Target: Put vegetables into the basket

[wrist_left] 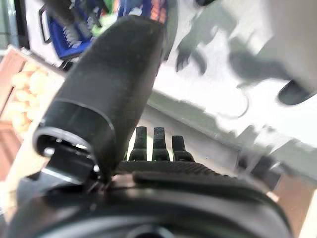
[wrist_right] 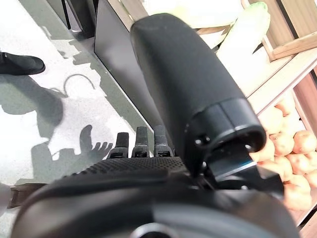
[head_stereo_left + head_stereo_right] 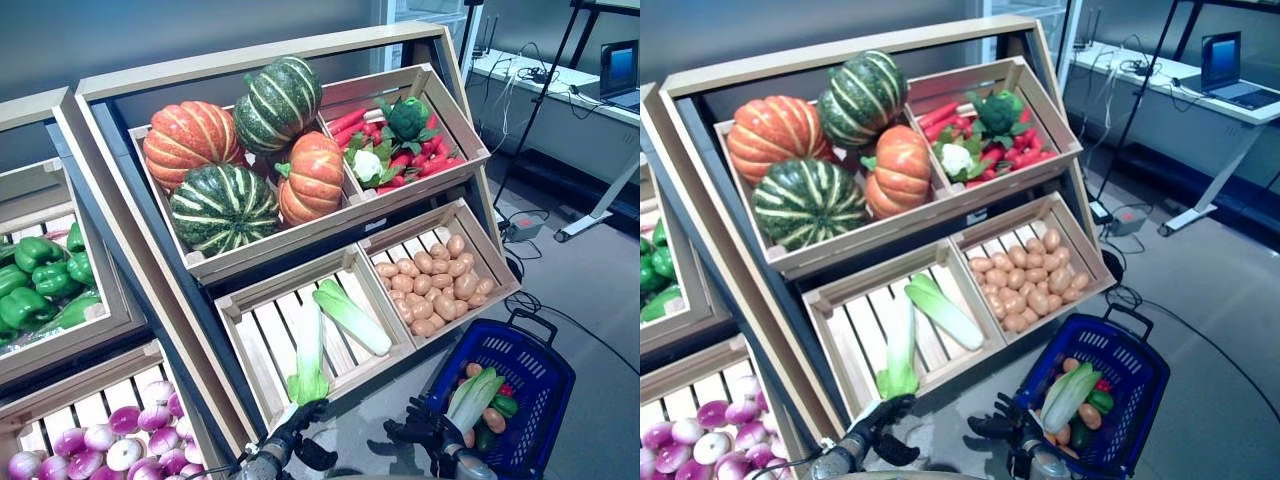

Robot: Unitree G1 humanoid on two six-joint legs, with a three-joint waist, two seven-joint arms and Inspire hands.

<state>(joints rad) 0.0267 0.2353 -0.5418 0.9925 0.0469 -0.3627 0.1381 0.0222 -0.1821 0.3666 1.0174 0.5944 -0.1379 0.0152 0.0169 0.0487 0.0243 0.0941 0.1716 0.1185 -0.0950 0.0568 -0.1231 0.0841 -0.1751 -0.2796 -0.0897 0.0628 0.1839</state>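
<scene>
A blue basket [image 3: 545, 375] stands on the floor at the lower right, holding a pale green cabbage [image 3: 474, 398], potatoes and green and red vegetables. Two long cabbages [image 3: 350, 316] lie in the slatted lower middle crate [image 3: 262, 335]. My left hand [image 3: 296, 421] hovers in front of that crate, fingers straight and nothing in it. My right hand [image 3: 425, 432] hangs just left of the basket's near rim, fingers spread and holding nothing. Both wrist views show straight fingers [image 1: 154, 144] over grey floor.
Potatoes [image 3: 435, 280] fill the lower right crate. Pumpkins [image 3: 228, 150] fill the upper left crate; broccoli, cauliflower and red peppers [image 3: 398, 140] the upper right. Green peppers [image 3: 42, 280] and purple onions [image 3: 110, 440] sit in crates at the left. A desk with a laptop [image 3: 620, 70] stands behind.
</scene>
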